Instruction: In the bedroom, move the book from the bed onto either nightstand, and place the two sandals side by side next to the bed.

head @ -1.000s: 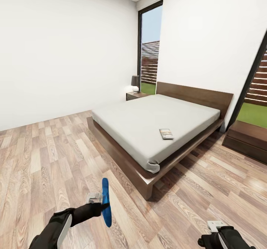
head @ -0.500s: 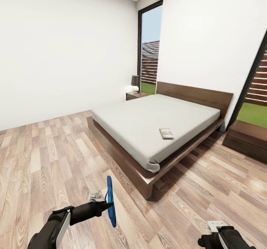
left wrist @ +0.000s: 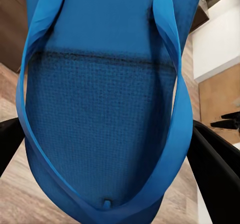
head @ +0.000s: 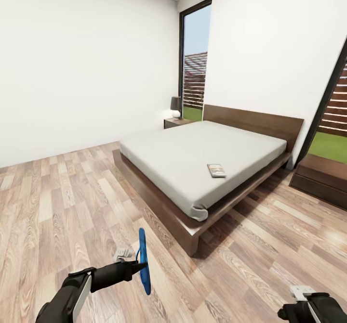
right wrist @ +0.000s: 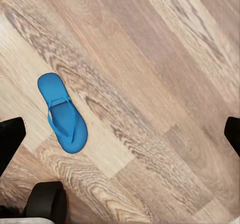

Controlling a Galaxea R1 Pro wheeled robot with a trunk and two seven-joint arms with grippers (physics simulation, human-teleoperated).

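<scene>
Left claw [head: 137,266] is clamped on one sandal [head: 142,261], carried edge-up over the floor short of the bed [head: 193,164] corner. Right claw [right wrist: 120,129] is spread apart, empty, above the other sandal [right wrist: 63,114] lying flat on the planks. Book [head: 216,170] sits on the mattress, nightstand [head: 176,122] bare of it. Judged: nothing placed yet; all three moves remain.

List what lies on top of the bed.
On the bed's grey mattress lies only the book, flat, near the right-hand long edge. Nothing else sits there; its underside is hidden.
</scene>
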